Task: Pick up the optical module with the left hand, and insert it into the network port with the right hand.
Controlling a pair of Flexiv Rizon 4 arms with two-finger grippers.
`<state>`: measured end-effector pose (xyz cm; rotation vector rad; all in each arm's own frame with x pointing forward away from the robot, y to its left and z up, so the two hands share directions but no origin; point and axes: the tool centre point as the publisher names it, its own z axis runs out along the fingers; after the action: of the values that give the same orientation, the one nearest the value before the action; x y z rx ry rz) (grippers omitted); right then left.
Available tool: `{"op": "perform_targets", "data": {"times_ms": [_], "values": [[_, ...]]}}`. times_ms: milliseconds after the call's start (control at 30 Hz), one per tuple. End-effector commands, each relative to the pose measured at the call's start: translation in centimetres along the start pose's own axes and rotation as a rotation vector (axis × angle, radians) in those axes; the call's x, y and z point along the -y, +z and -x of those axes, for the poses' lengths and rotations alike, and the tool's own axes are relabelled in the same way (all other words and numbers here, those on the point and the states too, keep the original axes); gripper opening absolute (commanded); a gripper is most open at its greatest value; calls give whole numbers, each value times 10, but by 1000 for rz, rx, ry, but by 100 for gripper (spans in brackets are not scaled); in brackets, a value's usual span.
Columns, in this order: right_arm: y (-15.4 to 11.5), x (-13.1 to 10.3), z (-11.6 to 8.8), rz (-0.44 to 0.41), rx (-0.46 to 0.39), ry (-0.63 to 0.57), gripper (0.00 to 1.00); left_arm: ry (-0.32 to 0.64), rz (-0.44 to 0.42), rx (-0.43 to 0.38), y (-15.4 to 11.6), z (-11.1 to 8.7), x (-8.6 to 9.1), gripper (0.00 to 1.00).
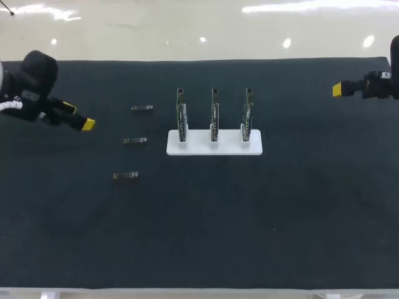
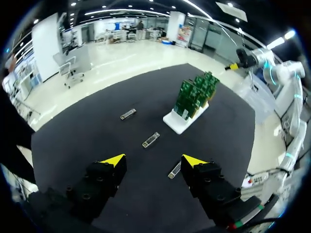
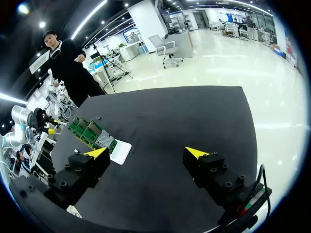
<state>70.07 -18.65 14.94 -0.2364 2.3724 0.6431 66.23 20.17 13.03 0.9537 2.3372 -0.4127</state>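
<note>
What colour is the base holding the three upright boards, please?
The base is white; head view.

both tools [image 2: 149, 160] [image 3: 148, 151] open, apart.

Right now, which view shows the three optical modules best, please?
The head view: all three optical modules lie separate and unobstructed. The left wrist view shows them foreshortened; in the right wrist view, too small to tell.
</note>
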Motion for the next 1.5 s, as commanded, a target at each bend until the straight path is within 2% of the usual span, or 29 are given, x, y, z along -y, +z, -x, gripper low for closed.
{"op": "perform_targets", "data": {"times_ms": [33, 267, 433, 967, 1067, 1133, 1367, 1500], "values": [[0, -1, 0, -6, 1, 1, 100, 103, 7, -98, -2, 0, -6, 100], [0, -1, 0, -6, 1, 1, 100, 316, -3, -164, -2, -9, -19, 100], [0, -1, 0, -6, 1, 1, 100, 473, -92, -217, -10, -13, -26, 100], [0, -1, 0, -6, 1, 1, 100, 473, -92, -217, -10, -13, -26, 100], [-2, -15, 7, 50, 0, -147, 100, 473, -92, -217, -10, -13, -26, 100], [-1, -23, 9, 72, -28, -198, 100, 473, -92, -217, -10, -13, -26, 100], [8, -59, 29, 195, -90, -493, 100, 473, -92, -217, -10, -13, -26, 100], [18, -78, 39, 290, -180, -613, 100, 473, -92, -217, -10, -13, -26, 100]]}}
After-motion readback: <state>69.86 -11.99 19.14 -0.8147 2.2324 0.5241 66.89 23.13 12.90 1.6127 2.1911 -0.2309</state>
